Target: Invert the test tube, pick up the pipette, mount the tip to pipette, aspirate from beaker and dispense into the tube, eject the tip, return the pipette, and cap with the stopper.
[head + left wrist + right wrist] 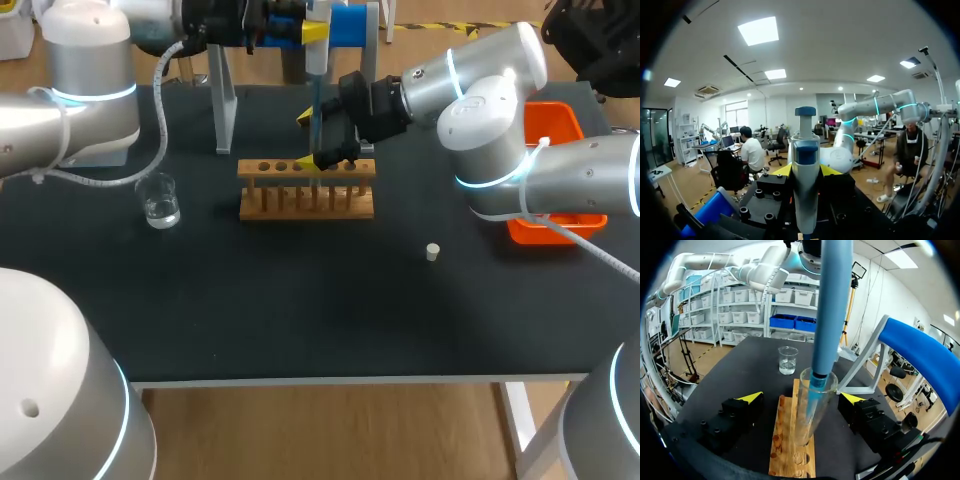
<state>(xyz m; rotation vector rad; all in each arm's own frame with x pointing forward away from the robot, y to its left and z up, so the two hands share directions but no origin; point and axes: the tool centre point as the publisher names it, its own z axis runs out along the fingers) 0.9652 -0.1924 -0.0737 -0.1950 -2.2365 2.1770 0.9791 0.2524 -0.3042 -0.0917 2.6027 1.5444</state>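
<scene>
My left gripper (312, 32) is shut on the white and blue pipette (806, 165), which hangs upright over the wooden rack (306, 190). The pipette's long blue tip (829, 310) reaches down into the mouth of a clear test tube (810, 415) standing in the rack. My right gripper (801, 397) is open, one finger on each side of the tube, and neither touches it. A beaker (160, 201) of clear liquid stands left of the rack. The small white stopper (432, 251) lies on the mat to the rack's right.
A grey pipette stand (222, 100) with a blue part (350, 25) rises behind the rack. An orange bin (556, 130) sits at the table's right edge under my right arm. The black mat (300, 300) stretches toward the front edge.
</scene>
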